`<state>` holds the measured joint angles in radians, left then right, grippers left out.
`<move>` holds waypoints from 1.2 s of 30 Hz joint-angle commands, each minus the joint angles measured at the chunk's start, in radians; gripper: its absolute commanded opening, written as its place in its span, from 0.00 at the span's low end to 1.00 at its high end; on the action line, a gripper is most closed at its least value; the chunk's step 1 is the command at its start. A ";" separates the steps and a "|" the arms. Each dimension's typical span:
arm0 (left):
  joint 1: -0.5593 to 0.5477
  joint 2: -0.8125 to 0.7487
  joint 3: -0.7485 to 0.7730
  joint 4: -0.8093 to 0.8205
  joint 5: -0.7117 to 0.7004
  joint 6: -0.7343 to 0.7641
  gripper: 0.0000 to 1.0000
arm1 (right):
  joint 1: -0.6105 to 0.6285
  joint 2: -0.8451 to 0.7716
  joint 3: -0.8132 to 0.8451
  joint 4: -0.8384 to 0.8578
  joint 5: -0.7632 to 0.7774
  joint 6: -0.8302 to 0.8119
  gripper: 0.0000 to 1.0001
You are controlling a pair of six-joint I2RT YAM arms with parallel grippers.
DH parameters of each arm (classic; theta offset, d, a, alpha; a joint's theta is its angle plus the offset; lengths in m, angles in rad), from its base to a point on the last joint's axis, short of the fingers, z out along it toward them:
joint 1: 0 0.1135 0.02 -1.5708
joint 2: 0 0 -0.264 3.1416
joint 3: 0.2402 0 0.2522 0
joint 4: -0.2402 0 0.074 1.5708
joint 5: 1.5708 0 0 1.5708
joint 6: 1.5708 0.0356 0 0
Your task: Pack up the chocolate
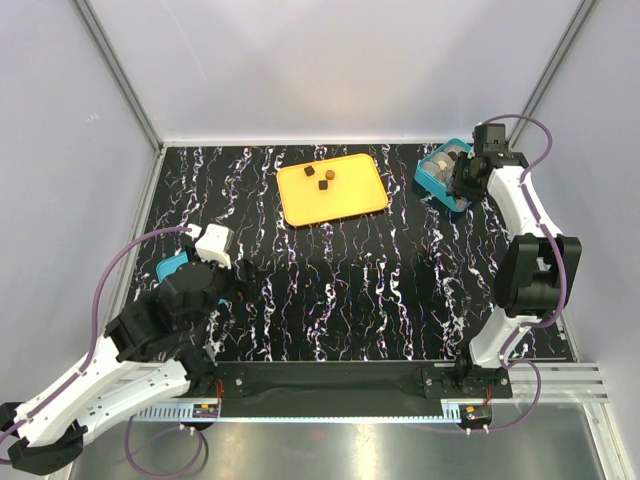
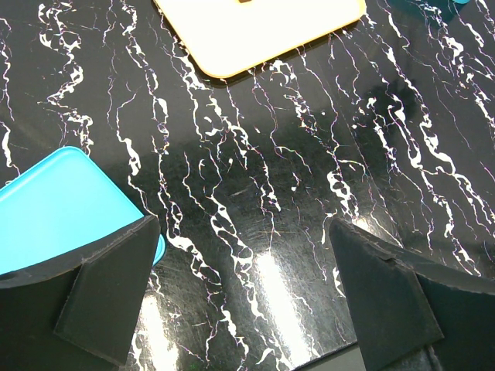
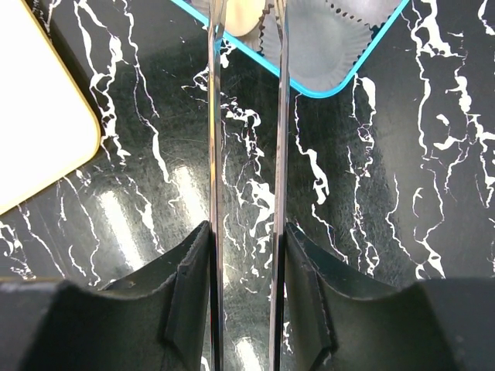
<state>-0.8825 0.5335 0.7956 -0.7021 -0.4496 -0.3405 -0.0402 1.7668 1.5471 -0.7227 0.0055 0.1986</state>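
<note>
The top view looks down from behind the arms [image 1: 520, 270]. Wrist views sit close over the bench [image 2: 271, 193], facing past the left hand [image 2: 240, 232] and right hand [image 3: 246, 46]; all share the tray [image 2: 263, 31] ahead.

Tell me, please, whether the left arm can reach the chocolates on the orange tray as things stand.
Probably yes: the left pincer is open and faces the orange tray, only bare table lies between, and nothing covers the three chocolates.

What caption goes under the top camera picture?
Right gripper at the teal box; three chocolates sit on the orange tray.
</note>
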 commanded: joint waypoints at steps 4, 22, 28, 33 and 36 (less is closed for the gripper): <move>-0.001 0.000 0.004 0.049 -0.020 0.000 0.99 | 0.006 -0.012 0.120 -0.029 -0.044 0.015 0.45; -0.001 -0.006 -0.004 0.082 -0.074 -0.012 0.99 | 0.441 0.108 0.334 -0.021 -0.059 -0.033 0.44; 0.052 0.068 0.010 0.107 0.026 -0.060 0.99 | 0.479 0.144 0.321 0.034 -0.110 -0.073 0.45; 0.169 0.121 0.033 0.131 0.192 -0.075 0.99 | 0.505 0.213 0.338 0.052 -0.087 -0.110 0.46; 0.273 0.129 0.039 0.145 0.329 -0.068 0.99 | 0.520 0.240 0.323 0.100 -0.090 -0.131 0.46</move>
<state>-0.6735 0.6682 0.7948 -0.6315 -0.2863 -0.3985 0.4553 1.9846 1.8435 -0.7036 -0.0727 0.1123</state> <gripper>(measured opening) 0.991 0.462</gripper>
